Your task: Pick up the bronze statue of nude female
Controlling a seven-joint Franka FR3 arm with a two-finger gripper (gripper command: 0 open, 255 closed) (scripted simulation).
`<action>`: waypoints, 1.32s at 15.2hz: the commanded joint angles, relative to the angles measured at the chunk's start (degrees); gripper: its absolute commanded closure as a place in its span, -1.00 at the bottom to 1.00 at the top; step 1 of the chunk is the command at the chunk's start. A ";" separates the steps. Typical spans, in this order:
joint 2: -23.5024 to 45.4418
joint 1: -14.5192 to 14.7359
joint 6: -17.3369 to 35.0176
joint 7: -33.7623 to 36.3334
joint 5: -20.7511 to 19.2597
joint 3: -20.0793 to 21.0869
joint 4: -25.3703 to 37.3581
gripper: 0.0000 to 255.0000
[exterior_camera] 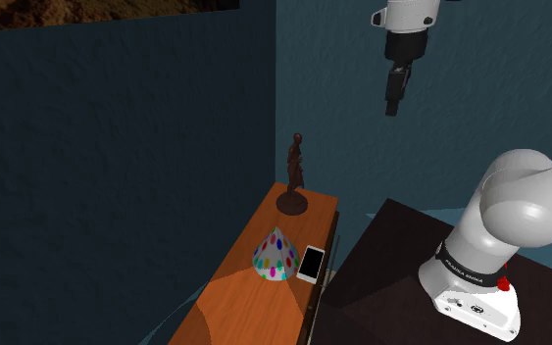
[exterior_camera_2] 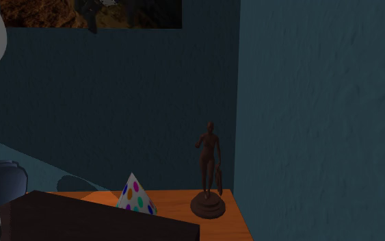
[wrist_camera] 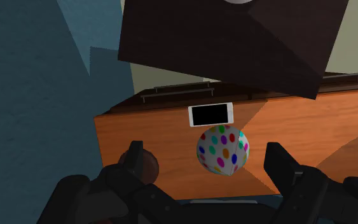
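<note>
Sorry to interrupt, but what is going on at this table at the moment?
The white arm is meant to pick up the dark statue, but nothing is held. Its gripper hangs open, high and clear of the wooden table. The statue stands upright at the table's far end by the wall, with a spotted cone and a phone closer to the stand.

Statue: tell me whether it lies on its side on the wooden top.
No, the statue stands upright on its round base, which rests on the wooden top.
</note>
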 commanded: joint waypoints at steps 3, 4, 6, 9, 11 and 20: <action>1.82 -0.72 4.64 2.80 0.77 0.18 -1.99 -1.00; 2.87 -1.08 6.98 4.16 1.13 0.27 -2.86 -1.00; 5.24 -1.79 11.71 6.82 1.78 0.45 -4.35 -1.00; 9.44 -2.85 18.83 10.67 2.64 0.68 -5.94 -1.00; 12.63 -3.56 23.55 13.15 3.13 0.83 -6.55 -1.00; 29.79 -6.51 43.45 23.59 4.64 0.97 -4.94 -1.00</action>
